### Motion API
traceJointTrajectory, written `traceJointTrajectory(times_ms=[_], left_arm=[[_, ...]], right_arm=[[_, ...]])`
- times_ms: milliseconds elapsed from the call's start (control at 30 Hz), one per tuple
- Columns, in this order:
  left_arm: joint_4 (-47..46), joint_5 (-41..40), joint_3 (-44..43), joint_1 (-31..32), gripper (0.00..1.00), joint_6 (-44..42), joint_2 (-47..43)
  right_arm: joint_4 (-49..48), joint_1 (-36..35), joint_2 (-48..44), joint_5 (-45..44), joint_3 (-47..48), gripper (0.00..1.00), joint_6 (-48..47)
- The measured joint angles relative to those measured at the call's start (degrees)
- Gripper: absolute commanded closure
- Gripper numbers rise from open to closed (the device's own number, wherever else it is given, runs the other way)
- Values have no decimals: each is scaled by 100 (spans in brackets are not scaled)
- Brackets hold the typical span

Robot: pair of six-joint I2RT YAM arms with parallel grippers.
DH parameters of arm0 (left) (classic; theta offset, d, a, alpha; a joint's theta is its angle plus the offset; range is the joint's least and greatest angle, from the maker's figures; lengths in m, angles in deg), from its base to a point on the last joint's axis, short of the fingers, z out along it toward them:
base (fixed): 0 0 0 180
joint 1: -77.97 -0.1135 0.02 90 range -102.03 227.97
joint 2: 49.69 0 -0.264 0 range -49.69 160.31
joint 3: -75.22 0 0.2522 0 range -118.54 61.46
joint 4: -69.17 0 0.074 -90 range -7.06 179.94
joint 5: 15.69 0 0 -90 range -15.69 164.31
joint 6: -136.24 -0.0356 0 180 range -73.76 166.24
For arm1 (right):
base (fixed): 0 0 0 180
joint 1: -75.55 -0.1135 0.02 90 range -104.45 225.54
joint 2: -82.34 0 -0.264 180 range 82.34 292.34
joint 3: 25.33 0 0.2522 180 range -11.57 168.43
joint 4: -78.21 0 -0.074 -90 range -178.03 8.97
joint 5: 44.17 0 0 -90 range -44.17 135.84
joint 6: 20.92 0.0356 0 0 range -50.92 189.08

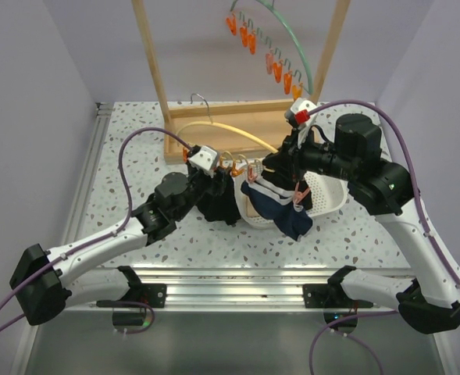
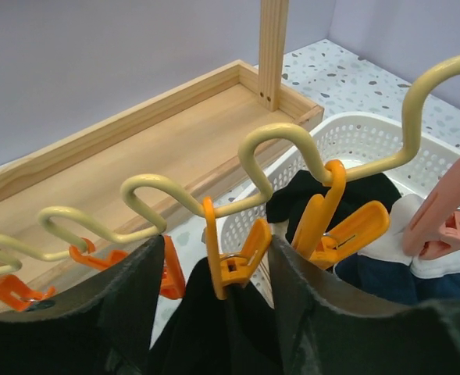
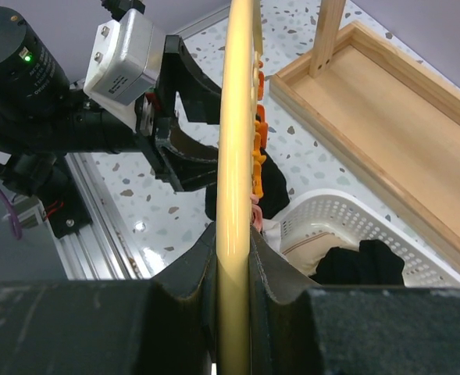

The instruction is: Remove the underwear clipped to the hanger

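A pale yellow wavy hanger [image 1: 214, 123] is held well above the table with orange clips along it. My right gripper [image 1: 272, 166] is shut on its bar [image 3: 235, 156], as the right wrist view shows [image 3: 233, 234]. My left gripper [image 2: 218, 246] is open, its fingers [image 2: 128, 305] straddling an orange clip [image 2: 230, 258] that pinches black underwear [image 2: 206, 328]; this cloth shows in the top view [image 1: 218, 205]. Navy underwear with white trim [image 1: 280, 211] hangs from a pink clip [image 2: 440, 219] by the basket. Black underwear [image 2: 347, 191] and a pale beige piece [image 3: 304, 248] lie in the basket.
A white perforated basket [image 1: 331, 195] stands under the hanger's right end. A wooden rack with a tray base [image 1: 214, 144] and two posts stands behind. A green hanger with bare orange clips [image 1: 280, 70] hangs from the rack at the back.
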Motion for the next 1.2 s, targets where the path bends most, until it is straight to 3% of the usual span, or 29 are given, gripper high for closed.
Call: traceJointTrajectory(times_ms=[33,100,133,200,267,300,367,433,600,900,1100,1200], left_arm=[[0,-20,0,0,59,0,13],[9,-72,0,-2,75,-39,24],[-7,-20,0,-4,89,-20,24],[-98,-2,0,39,97,-4,22],[-157,-2,0,28,98,2,20],[-166,-2,0,28,94,0,15],[-170,9,0,28,75,2,11],[-168,52,0,28,49,-4,0],[-138,372,42,101,25,120,-221],[282,494,245,107,12,247,-1154],[859,175,343,107,0,317,-1825],[1115,-37,400,107,0,372,-2100]], right_arm=[[24,2,-2,0,-4,100,0],[55,7,-2,0,-9,100,0],[50,13,-4,-4,-11,100,-2],[-35,22,-2,0,-22,100,0],[-39,33,-17,2,-26,100,0],[-46,33,-17,2,-26,100,0],[-50,35,-20,0,-26,100,0],[-52,37,-20,2,-26,100,0],[-352,46,-20,0,-26,100,-9],[-503,87,-17,-9,-26,100,-118],[-507,138,-20,-39,-26,100,-184],[-507,164,-20,-50,-26,100,-203]])
